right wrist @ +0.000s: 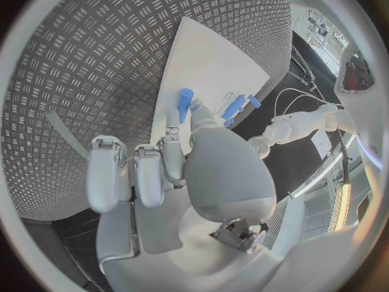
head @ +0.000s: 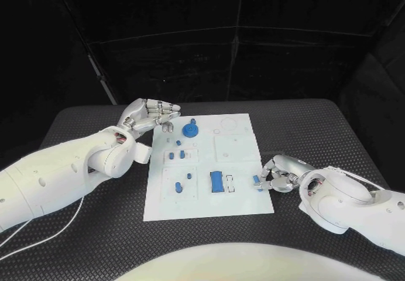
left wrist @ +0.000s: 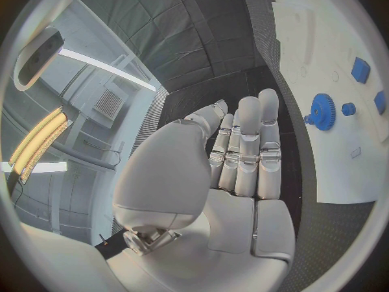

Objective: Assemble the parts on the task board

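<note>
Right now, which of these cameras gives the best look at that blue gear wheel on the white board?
The left wrist view: the blue gear appears large, teeth visible, lying flat on the task board beside the left hand. The head view shows it smaller, near the board's far left. The right wrist view doesn't clearly show it.

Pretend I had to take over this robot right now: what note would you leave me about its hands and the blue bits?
Left hand: holds nothing, fingers together, at the board's far left corner, beside the gear.
Right hand: at the board's right edge, pinching a small blue peg over the board.
Parts: the gear and several small pieces sit on the board's left half; a blue block lies in the near middle.
Done: some parts seem seated, though I cannot confirm it.
Left: placing the peg; several recesses on the right side look unfilled.
</note>
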Motion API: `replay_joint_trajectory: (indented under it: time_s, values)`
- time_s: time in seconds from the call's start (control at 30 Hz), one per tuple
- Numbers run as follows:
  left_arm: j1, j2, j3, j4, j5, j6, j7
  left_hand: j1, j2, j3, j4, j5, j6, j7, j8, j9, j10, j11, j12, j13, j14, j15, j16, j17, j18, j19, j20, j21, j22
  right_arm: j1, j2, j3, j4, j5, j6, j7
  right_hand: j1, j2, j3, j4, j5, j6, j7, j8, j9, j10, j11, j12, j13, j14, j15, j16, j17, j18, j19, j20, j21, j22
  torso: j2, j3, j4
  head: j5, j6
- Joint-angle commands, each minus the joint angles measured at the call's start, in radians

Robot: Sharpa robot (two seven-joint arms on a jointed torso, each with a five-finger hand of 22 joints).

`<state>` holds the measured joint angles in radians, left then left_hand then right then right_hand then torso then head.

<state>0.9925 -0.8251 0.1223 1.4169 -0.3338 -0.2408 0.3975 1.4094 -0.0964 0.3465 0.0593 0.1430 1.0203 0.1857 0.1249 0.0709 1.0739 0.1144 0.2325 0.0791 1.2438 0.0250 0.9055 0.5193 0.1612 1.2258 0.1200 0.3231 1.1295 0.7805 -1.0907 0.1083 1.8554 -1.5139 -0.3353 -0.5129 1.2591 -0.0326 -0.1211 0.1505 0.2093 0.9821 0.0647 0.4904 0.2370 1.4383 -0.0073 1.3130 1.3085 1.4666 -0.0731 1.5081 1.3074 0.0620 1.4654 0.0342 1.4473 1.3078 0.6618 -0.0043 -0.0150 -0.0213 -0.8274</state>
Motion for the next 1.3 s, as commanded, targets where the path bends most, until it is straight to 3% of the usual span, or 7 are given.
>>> replay_joint_trajectory:
  time_s: [0.03, 0.27, 0.37, 0.57, 0.83, 1.03, 1.3]
  values:
    - [0.001, 0.0, 0.001, 0.001, 0.003, 0.01, 0.003, -0.012, 0.001, -0.001, 0.005, 0.0, -0.008, 0.001, 0.005, 0.001, -0.004, -0.001, 0.005, 0.0, -0.008, 0.001, -0.006, -0.002, 0.019, -0.007, 0.004, -0.006, -0.001, -0.007, 0.009, -0.002, -0.006, -0.034, 0.045, -0.022, 0.016, 0.002, 0.005, -0.008, 0.002, 0.008, 0.001, -0.01, -0.003, 0.0, -0.004, 0.0, 0.008, 0.078, -0.005, 0.001, 0.135, -0.013, 0.02, -0.004, 0.005, 0.017, 0.0, 0.0004, -0.0003, 0.002, -0.002]
    - [0.001, -0.001, 0.001, 0.002, 0.003, 0.011, 0.002, -0.012, 0.001, -0.001, 0.005, 0.0, -0.008, 0.001, 0.005, 0.001, -0.004, -0.001, 0.005, 0.0, -0.008, 0.001, -0.006, -0.002, 0.019, -0.007, 0.004, -0.006, -0.001, -0.013, 0.028, -0.002, -0.016, -0.092, 0.061, -0.044, 0.069, 0.017, 0.029, -0.042, -0.015, 0.014, -0.002, -0.023, -0.001, 0.0, -0.008, -0.002, 0.01, 0.078, -0.009, 0.001, 0.135, -0.014, 0.021, -0.008, 0.005, 0.02, 0.0, 0.0, -0.0001, 0.003, -0.003]
    - [0.001, -0.001, 0.001, 0.003, 0.003, 0.011, 0.002, -0.012, 0.001, -0.001, 0.005, 0.0, -0.008, 0.001, 0.005, 0.001, -0.004, -0.001, 0.005, 0.0, -0.008, 0.001, -0.006, -0.002, 0.019, -0.007, 0.004, -0.006, -0.001, -0.014, 0.04, -0.002, -0.019, -0.122, 0.057, -0.062, 0.096, 0.03, 0.058, -0.059, -0.065, 0.018, -0.002, -0.035, -0.002, 0.002, -0.009, 0.002, 0.016, 0.078, -0.01, 0.0, 0.135, -0.014, 0.021, -0.01, 0.005, 0.021, 0.0, 0.0004, 0.0002, 0.006, -0.004]
    - [0.001, -0.002, 0.001, 0.004, 0.003, 0.011, 0.002, -0.012, 0.001, -0.001, 0.005, 0.0, -0.008, 0.001, 0.005, 0.001, -0.004, -0.001, 0.005, 0.0, -0.008, 0.001, -0.006, -0.002, 0.019, -0.007, 0.004, -0.006, -0.001, -0.015, 0.058, -0.002, -0.021, -0.176, 0.073, -0.09, 0.16, 0.041, 0.137, -0.108, -0.045, 0.021, 0.001, -0.064, -0.009, -0.005, -0.008, -0.005, 0.015, 0.078, -0.011, 0.0, 0.137, -0.014, 0.021, -0.013, 0.006, 0.023, 0.001, 0.0003, 0.0012, 0.008, -0.005]
    - [0.001, -0.004, 0.001, 0.006, 0.003, 0.011, 0.001, -0.013, 0.002, -0.002, 0.005, 0.0, -0.01, 0.001, 0.009, 0.002, -0.007, -0.001, 0.009, 0.0, -0.009, 0.001, -0.007, -0.002, 0.02, -0.007, 0.004, -0.008, -0.005, -0.016, 0.061, -0.002, -0.009, -0.168, 0.064, -0.09, 0.126, 0.008, 0.269, -0.129, 0.051, 0.043, 0.002, -0.106, -0.018, -0.006, -0.005, -0.009, 0.016, 0.08, -0.007, 0.002, 0.143, -0.016, 0.023, -0.007, 0.008, 0.029, 0.0, -0.0003, -0.0012, 0.01, -0.008]
    - [0.001, -0.004, 0.001, 0.006, 0.003, 0.014, -0.001, -0.013, 0.002, -0.002, 0.005, 0.0, -0.01, 0.001, 0.009, 0.002, -0.007, -0.001, 0.009, 0.0, -0.009, 0.001, -0.007, -0.002, 0.02, -0.007, 0.004, -0.008, -0.005, -0.015, 0.052, -0.001, 0.018, -0.055, -0.019, -0.048, 0.017, -0.058, 0.413, -0.092, 0.155, 0.06, -0.001, -0.128, -0.009, 0.004, -0.008, -0.002, 0.026, 0.082, -0.01, 0.008, 0.156, -0.018, 0.028, -0.01, 0.014, 0.043, -0.001, 0.0004, 0.0004, 0.012, -0.007]
    - [0.001, -0.004, 0.001, 0.006, 0.003, 0.018, -0.003, -0.013, 0.003, -0.002, 0.004, 0.0, -0.01, 0.001, 0.009, 0.002, -0.007, -0.001, 0.01, 0.0, -0.009, 0.001, -0.007, -0.002, 0.02, -0.007, 0.004, -0.008, -0.006, -0.015, 0.048, -0.001, 0.049, 0.087, -0.141, 0.001, -0.033, -0.096, 0.466, -0.084, 0.22, 0.066, 0.0, -0.134, 0.003, 0.021, -0.008, 0.022, 0.049, 0.088, -0.009, 0.022, 0.181, -0.022, 0.036, -0.01, 0.025, 0.063, 0.0, -0.0008, -0.0007, 0.016, -0.003]
